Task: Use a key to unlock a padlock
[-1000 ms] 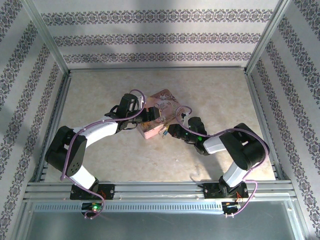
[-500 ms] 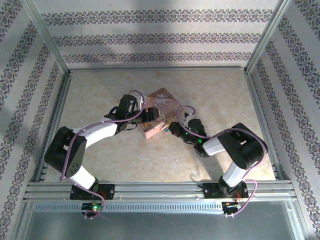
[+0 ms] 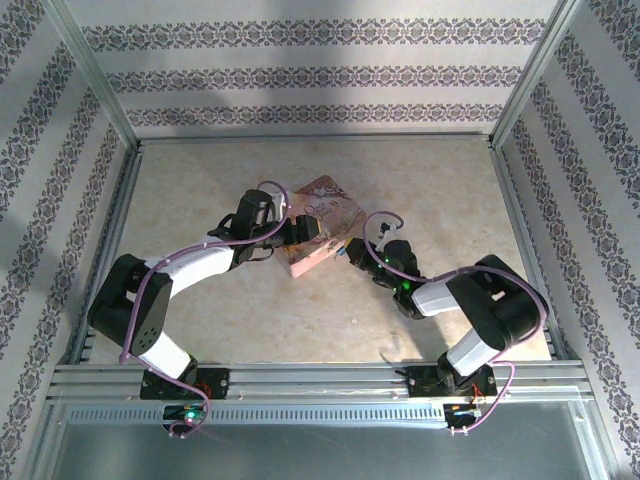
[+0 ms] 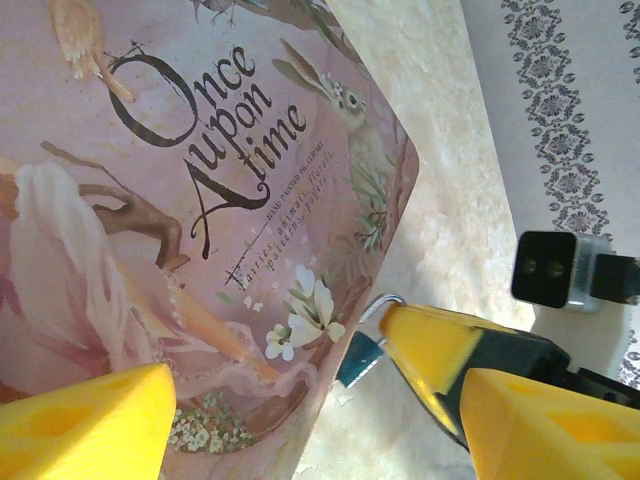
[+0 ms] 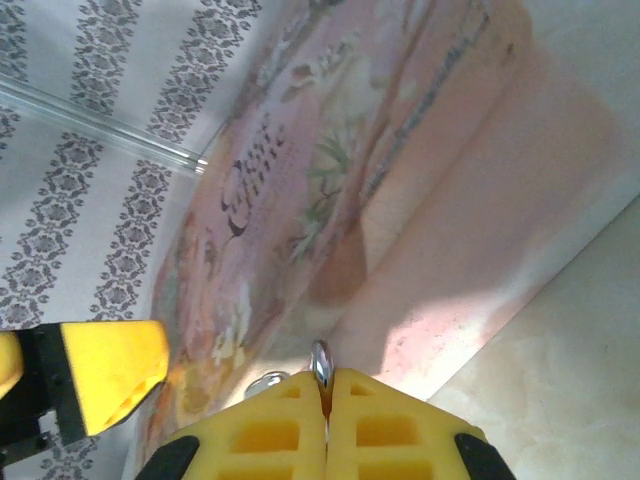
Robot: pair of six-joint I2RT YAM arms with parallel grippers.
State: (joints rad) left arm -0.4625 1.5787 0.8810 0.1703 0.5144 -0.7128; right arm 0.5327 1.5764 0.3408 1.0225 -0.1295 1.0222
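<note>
The padlock [image 4: 360, 362] is a tiny bluish body with a thin silver shackle. It is held up by my right gripper beside the pink flower-printed tin [image 4: 200, 200], just off its edge. My right gripper [image 5: 326, 378] is shut on a thin silver piece that pokes out between its pads; I take it for the padlock's shackle. Its yellow finger [image 4: 430, 345] touches the padlock and hides part of it. My left gripper [image 4: 318, 400] is open and straddles the tin's corner, with its right finger clear of the tin. Both grippers, left [image 3: 300, 240] and right [image 3: 350, 250], meet at the tin [image 3: 325, 215].
The tin lies in the middle of a beige marbled table [image 3: 200, 180]. Patterned walls stand on three sides and a metal rail [image 3: 320, 380] runs along the near edge. Purple cables [image 3: 275, 190] loop over both arms beside the tin.
My right gripper has moved up and to the right, slightly away from the tin's near corner. The left arm has hardly moved, and its jaws stand slightly wider.
</note>
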